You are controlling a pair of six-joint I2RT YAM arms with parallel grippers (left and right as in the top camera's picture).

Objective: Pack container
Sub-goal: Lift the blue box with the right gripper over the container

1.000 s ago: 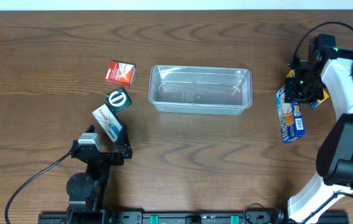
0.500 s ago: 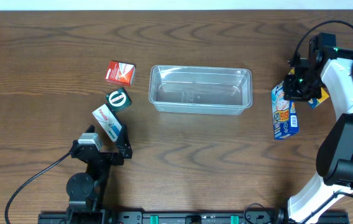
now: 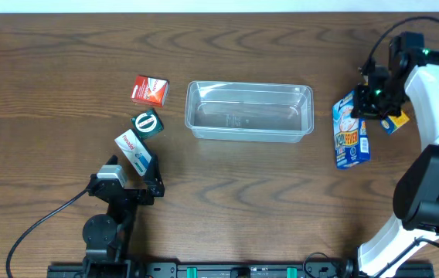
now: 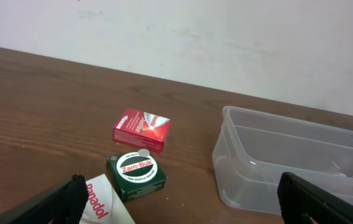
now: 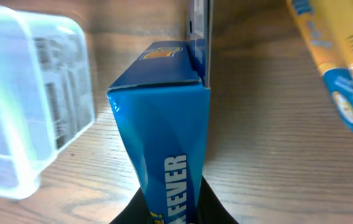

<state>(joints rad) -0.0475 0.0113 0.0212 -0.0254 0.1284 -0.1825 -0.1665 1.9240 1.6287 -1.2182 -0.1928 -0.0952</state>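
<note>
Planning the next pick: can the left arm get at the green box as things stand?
Probably yes: the open left claw faces the green box, which lies uncovered close ahead; the white box crowds its near side.

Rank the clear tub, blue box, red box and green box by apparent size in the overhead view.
1. Clear tub, by far the largest.
2. Blue box, though it may sit nearer the camera.
3. Red box and green box: too alike to rank.
</note>
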